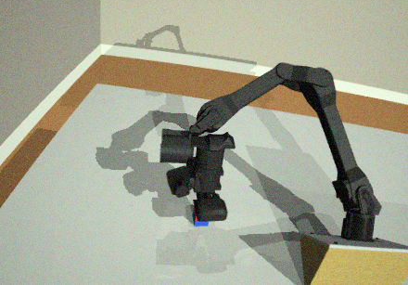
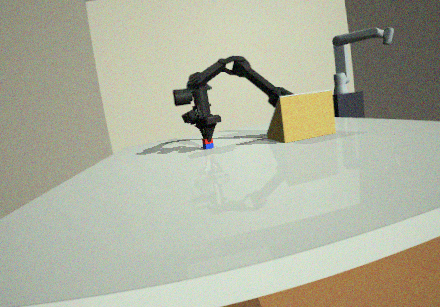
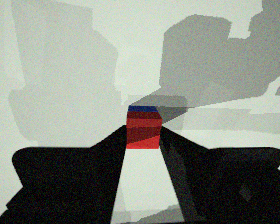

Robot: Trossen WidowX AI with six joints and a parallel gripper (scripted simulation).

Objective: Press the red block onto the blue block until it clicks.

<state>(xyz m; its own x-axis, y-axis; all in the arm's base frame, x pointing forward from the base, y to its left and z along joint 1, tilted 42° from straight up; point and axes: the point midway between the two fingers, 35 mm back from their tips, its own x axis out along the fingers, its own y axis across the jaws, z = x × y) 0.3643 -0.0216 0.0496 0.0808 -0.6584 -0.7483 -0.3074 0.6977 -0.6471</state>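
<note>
My gripper points down and is shut on the red block, with one finger on each side of it. The red block sits directly above the blue block in the exterior view, with no gap visible between them. The blue block is on the table top, and only a dark blue strip of it shows past the red block in the wrist view. In the top view the gripper body hides most of both blocks. Whether they are fully joined cannot be told.
My arm stands on a yellow-sided wedge base to the right. A grey arm on a dark stand is behind it. The white table carries shadows of the arm.
</note>
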